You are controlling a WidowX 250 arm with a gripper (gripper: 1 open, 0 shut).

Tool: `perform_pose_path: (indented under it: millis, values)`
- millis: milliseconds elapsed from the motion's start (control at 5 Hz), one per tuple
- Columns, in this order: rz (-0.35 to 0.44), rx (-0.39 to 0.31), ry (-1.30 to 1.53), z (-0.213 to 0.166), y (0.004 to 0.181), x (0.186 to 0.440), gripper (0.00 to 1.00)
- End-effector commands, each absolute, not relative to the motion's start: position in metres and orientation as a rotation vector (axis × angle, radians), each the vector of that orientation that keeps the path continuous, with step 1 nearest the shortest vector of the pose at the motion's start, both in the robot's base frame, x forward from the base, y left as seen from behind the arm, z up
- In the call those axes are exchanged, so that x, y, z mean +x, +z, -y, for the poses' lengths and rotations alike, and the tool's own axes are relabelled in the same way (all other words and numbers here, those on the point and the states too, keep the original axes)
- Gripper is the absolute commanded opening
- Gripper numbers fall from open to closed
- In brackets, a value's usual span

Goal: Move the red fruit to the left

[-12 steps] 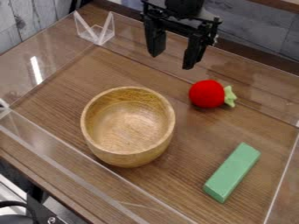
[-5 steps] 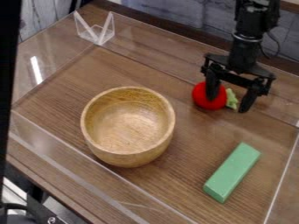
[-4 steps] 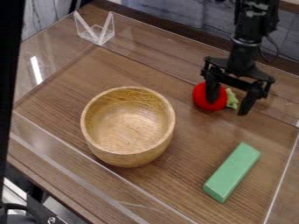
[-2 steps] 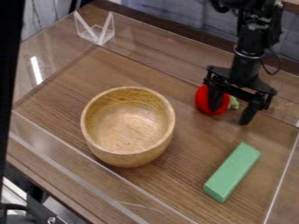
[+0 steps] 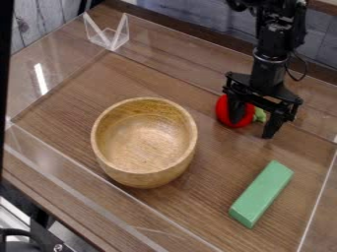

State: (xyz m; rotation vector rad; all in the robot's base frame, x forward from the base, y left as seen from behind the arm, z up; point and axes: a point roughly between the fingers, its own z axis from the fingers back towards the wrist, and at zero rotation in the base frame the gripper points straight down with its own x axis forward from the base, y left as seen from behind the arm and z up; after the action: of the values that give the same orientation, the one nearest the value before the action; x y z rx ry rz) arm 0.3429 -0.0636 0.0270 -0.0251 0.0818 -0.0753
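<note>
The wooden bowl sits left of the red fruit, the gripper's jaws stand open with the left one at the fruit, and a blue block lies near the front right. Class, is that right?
Not quite: the block is green, not blue, as the camera view shows. The rest holds: the wooden bowl sits left of the red fruit, and the gripper has its jaws open, the left one at the fruit.

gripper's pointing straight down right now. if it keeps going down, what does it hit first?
Most likely the red fruit: the open gripper's left finger is at it, so that finger would probably touch it before the wooden table. Depth from this single view is uncertain.
</note>
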Motion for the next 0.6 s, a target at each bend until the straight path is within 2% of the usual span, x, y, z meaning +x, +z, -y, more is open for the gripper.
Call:
perform_pose_path:
  millis: [0,200,400]
  values:
    - [-0.044,-0.019,-0.075,0.054,0.036,0.358,0.0]
    - [-0.035,-0.024,-0.091,0.046,0.046,0.363,1.0]
    - [-0.027,-0.043,-0.112,0.044,0.057,0.365,1.0]
